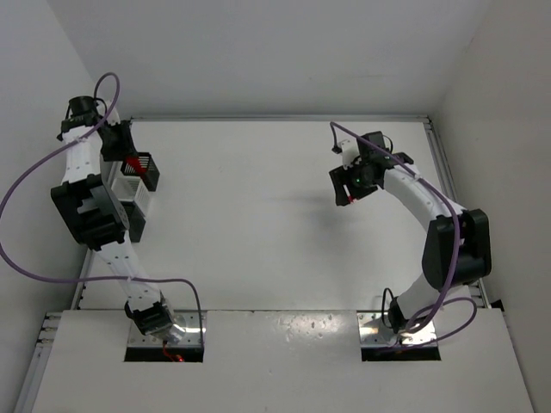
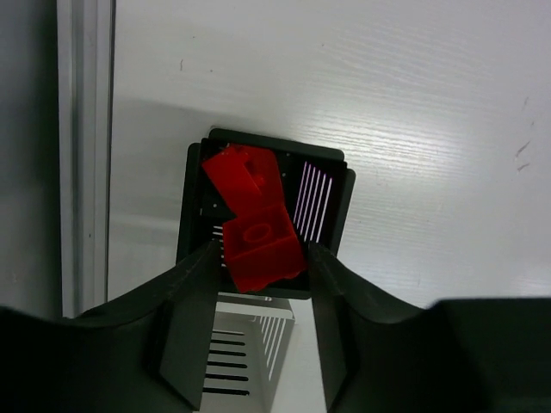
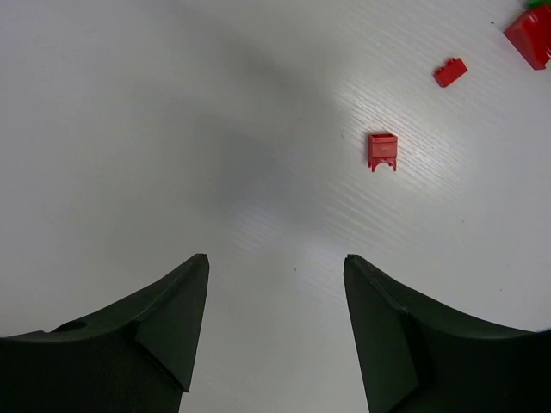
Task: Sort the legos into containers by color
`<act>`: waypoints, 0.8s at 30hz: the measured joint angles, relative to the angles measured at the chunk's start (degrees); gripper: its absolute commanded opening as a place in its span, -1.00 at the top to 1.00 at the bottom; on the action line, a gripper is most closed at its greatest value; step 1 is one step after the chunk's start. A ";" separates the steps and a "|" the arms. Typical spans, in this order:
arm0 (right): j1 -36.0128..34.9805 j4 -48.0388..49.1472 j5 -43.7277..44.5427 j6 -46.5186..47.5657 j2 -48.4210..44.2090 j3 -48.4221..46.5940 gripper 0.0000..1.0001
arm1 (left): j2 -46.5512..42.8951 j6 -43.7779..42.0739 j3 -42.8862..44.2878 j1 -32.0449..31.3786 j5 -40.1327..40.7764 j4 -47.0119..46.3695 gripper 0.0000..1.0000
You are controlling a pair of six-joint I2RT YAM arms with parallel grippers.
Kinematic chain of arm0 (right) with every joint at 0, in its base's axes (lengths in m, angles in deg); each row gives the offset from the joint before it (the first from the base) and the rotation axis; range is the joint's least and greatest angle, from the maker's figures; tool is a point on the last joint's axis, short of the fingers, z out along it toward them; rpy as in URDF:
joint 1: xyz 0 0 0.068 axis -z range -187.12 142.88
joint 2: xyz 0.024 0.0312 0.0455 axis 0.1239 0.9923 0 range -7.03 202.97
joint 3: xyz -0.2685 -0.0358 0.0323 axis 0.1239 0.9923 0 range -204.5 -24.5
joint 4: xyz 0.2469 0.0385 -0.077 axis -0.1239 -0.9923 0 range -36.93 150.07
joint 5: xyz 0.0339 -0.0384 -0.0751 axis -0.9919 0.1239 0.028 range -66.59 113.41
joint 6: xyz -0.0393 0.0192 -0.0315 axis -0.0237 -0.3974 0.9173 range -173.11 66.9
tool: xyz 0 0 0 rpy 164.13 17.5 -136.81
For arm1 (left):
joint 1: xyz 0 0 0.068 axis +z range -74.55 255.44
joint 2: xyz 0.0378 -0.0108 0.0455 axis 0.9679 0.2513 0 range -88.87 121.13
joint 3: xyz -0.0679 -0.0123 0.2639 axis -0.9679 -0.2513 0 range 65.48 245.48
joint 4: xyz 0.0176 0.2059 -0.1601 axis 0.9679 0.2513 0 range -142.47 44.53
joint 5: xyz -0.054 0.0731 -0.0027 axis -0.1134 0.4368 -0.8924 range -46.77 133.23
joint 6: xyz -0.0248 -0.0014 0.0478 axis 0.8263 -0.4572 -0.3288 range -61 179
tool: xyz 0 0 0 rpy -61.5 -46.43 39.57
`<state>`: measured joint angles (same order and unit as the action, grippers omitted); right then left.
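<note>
My left gripper [image 2: 263, 251] is opening around a red lego [image 2: 258, 245], letting it go right over a black slatted container [image 2: 191, 202]. A second red piece [image 2: 244, 175] shows just beyond it, over the container's inside; I cannot tell whether it lies there or hangs on the first brick. From above, the gripper [image 1: 131, 162] and the red lego [image 1: 133, 163] sit at the table's far left over the black container [image 1: 148, 175]. My right gripper [image 3: 275, 262] is open above bare table, empty. Three red legos [image 3: 382, 150] [image 3: 450, 71] [image 3: 532, 36] lie ahead of it to the right.
A white slatted container [image 2: 250, 344] stands against the black one on its near side, partly under my left arm in the top view [image 1: 131, 196]. A metal rail [image 2: 86, 155] runs along the table's left edge. The right gripper [image 1: 349, 185] hangs over the table's right half.
</note>
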<state>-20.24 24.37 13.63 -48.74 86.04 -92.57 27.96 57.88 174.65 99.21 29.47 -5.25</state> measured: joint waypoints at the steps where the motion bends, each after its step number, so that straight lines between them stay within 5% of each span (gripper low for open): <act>1: 0.48 -0.15 -0.15 -0.04 0.00 -0.07 -0.29 | 0.09 0.00 0.22 0.00 -0.04 -0.02 -0.13; 11: 4.57 -0.48 -1.27 -1.57 0.11 -0.44 -0.20 | -1.55 1.11 0.33 -0.07 -5.33 -1.33 -0.30; 18: 7.50 0.11 0.90 -2.69 2.64 -0.66 -0.05 | -19.89 4.26 -14.10 -2.14 -11.02 -4.57 -0.35; 24: 7.50 1.05 3.02 -2.97 10.01 -3.61 0.02 | -33.73 5.09 -15.85 -11.06 -13.22 -7.28 -0.41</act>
<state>-12.75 25.42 16.64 -51.72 96.06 -96.18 -5.76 62.97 158.80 88.15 16.25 -12.53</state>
